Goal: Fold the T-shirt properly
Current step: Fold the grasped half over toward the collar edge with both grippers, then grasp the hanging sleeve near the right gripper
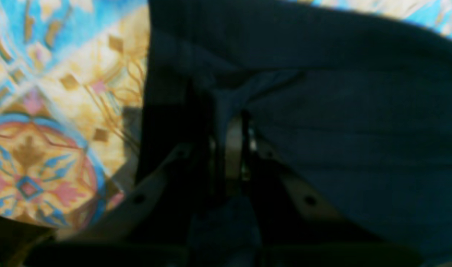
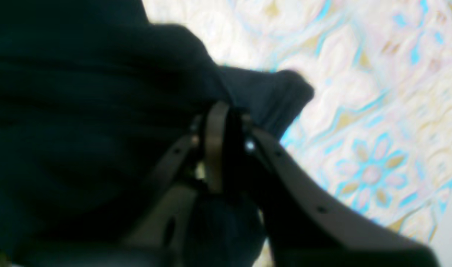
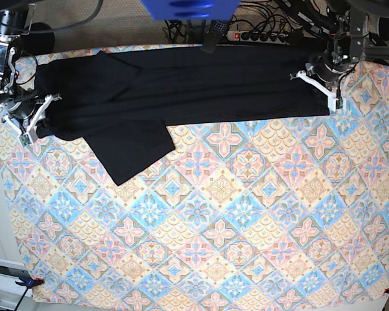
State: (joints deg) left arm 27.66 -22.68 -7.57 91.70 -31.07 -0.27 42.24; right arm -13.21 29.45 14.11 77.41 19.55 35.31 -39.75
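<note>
stretched as a long band across the far edge of the patterned tablecloth, the black t-shirt, long axis running side to side in the base view, 1 sleeve flap angling down toward the near side at that view's left. at the right end of the band, the left gripper, reaching down from the far corner, fingers tilted along the cloth edge; in the left wrist view pressed nearly together on a bunched fold of shirt. at the opposite end, the right gripper, angled down and inward; in its wrist view pinching a gathered ridge of fabric, gap narrow.
</note>
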